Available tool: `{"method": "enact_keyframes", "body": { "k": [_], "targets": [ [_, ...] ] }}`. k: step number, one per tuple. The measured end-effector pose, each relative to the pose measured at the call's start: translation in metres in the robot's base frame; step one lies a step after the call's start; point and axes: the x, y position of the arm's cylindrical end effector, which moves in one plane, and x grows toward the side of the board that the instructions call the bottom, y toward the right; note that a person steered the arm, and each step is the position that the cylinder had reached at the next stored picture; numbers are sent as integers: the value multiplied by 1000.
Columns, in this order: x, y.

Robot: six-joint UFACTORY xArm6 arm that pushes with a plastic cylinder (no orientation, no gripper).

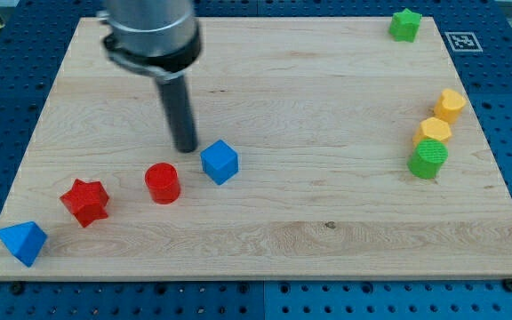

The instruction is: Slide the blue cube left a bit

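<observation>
The blue cube [220, 162] sits on the wooden board [327, 213], left of centre. My tip [186, 148] rests just to the cube's upper left, a small gap from it. A red cylinder [162, 183] stands left of the cube and slightly lower. A red star-shaped block [85, 201] lies further left.
A blue triangular block [22, 242] lies at the board's bottom left corner. A green star-shaped block [405, 24] is at the top right. Two yellow blocks [450, 105] [433, 132] and a green cylinder [428, 159] cluster at the right edge.
</observation>
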Motion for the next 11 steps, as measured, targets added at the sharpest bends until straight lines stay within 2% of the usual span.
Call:
{"method": "enact_keyframes", "body": {
  "k": [2, 3, 4, 5, 6, 11],
  "targets": [
    [2, 182],
    [29, 206],
    [45, 202],
    [65, 164],
    [77, 99],
    [63, 47]
  ]
}}
